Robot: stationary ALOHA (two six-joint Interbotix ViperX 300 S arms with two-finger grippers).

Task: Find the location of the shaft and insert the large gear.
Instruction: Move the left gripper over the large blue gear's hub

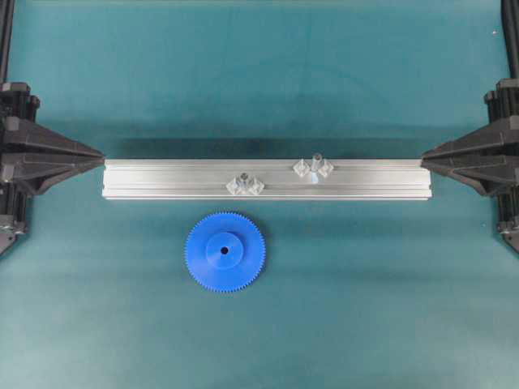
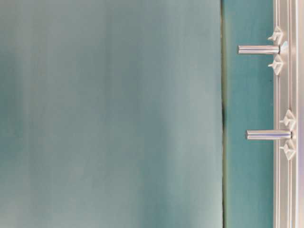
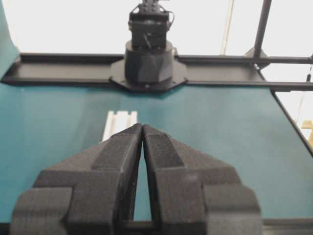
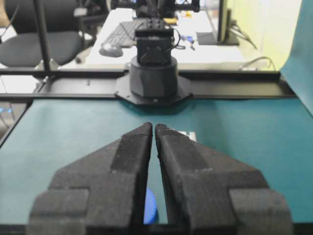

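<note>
From overhead, an aluminium rail lies crosswise on the teal desk. Two small pegs stand on it, each flanked by clear diamond-shaped mounts. The shaft is the darker-topped one, left of the rail's middle toward its near edge; the other peg, with a paler top, stands to its right, closer to the far edge. The large gear lies flat on the desk just in front of the rail, bright blue, toothed all round, hub and centre hole facing up. It sits a little left of the shaft and apart from the rail. The left end effector points at the rail's left end, its tips close to it, and the right end effector does the same at the right end. Both are clenched and hold nothing.

The table-level view is turned on its side: the rail runs down the right edge and two pegs jut out leftward from it. I cannot tell which of them is the shaft here. The left of this picture is a blurred teal surface.

The left wrist camera shows the left end effector with its tips meeting, empty, and the rail's end beyond them.

The right wrist camera shows the right end effector pressed almost together, empty. A sliver of the blue gear shows low down between its fingers, and a bit of the rail is just beyond the tips.
</note>
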